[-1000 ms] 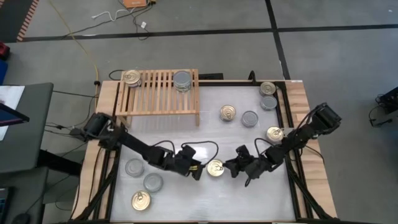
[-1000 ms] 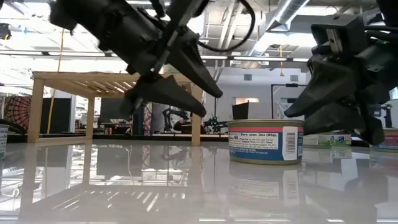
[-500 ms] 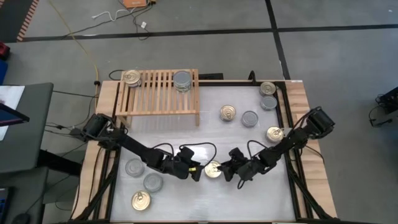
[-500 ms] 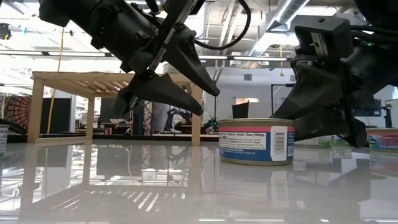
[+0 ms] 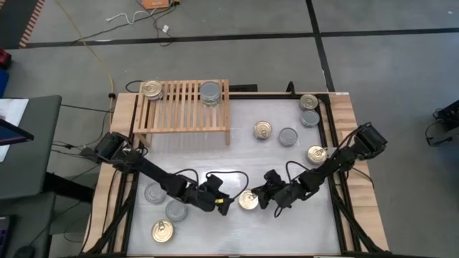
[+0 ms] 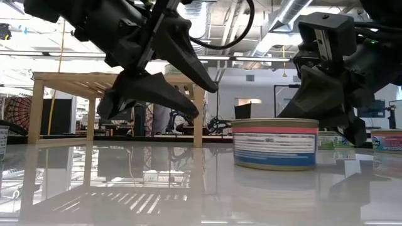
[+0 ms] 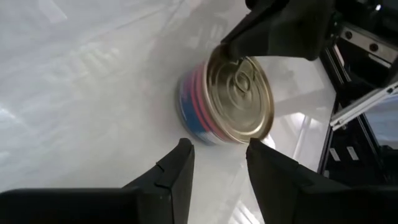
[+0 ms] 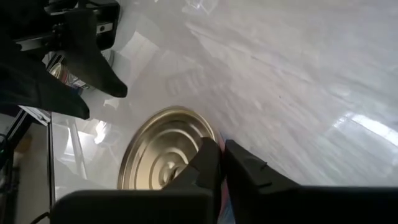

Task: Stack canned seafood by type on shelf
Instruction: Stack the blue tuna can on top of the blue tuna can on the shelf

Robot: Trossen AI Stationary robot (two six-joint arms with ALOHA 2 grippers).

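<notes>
The right gripper (image 5: 262, 198), fingers nearly together and empty, presses against the short round gold-topped tin (image 5: 249, 200), apparently nudging it toward the half-open, empty left gripper (image 5: 224, 206) waiting just opposite.

You have the white tabletop (image 5: 215, 154) with pale wooden strips (image 5: 350, 122) along its sides. Left of it stands a dark grey cabinet (image 5: 29, 147). On the grey floor (image 5: 237, 57), a yellow cable (image 5: 90, 50) runs toward the table, a white cable (image 5: 140, 18) lies beside an orange box (image 5: 158, 3), and black tape lines (image 5: 373, 32) cross the floor.
</notes>
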